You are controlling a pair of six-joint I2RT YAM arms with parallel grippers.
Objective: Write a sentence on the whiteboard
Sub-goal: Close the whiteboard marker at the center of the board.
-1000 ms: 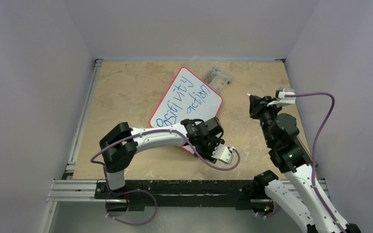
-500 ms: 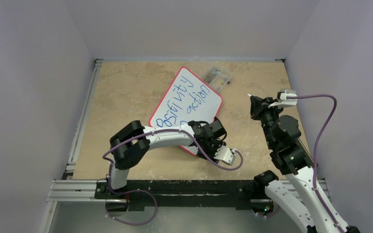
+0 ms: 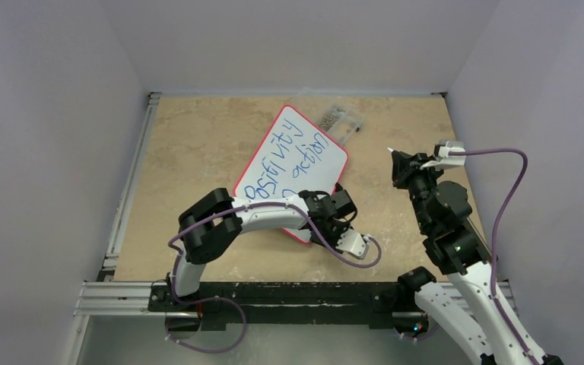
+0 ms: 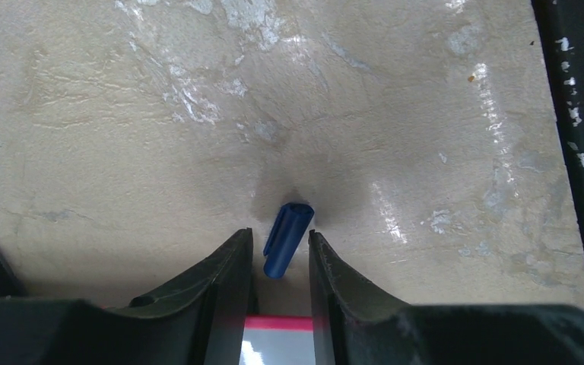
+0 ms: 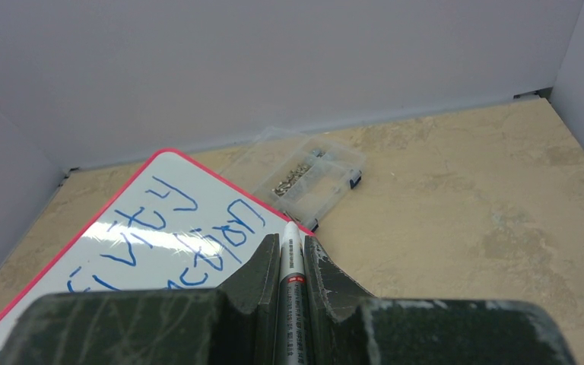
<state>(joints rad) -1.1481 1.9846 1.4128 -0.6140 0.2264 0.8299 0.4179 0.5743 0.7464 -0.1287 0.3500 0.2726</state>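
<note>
The whiteboard [image 3: 296, 156] lies tilted on the table, with a red frame and blue writing on its white face. Its writing also shows in the right wrist view [image 5: 160, 228]. My left gripper [image 3: 340, 228] is low at the board's near corner. In the left wrist view the left gripper [image 4: 278, 236] stands open with a blue marker cap [image 4: 287, 238] lying on the table between its fingers, and the board's red edge [image 4: 277, 323] is just behind them. My right gripper [image 5: 287, 237] is shut on a white marker [image 5: 290, 262] and is raised to the right of the board [image 3: 395, 156].
A clear plastic box [image 3: 342, 120] of small parts sits at the board's far corner and also shows from the right wrist [image 5: 308, 176]. A black rail [image 4: 578, 114] runs along the table's near edge. Grey walls enclose the table.
My left arm has moved down toward the table and its jaws have narrowed around the blue cap. The right arm has barely moved.
</note>
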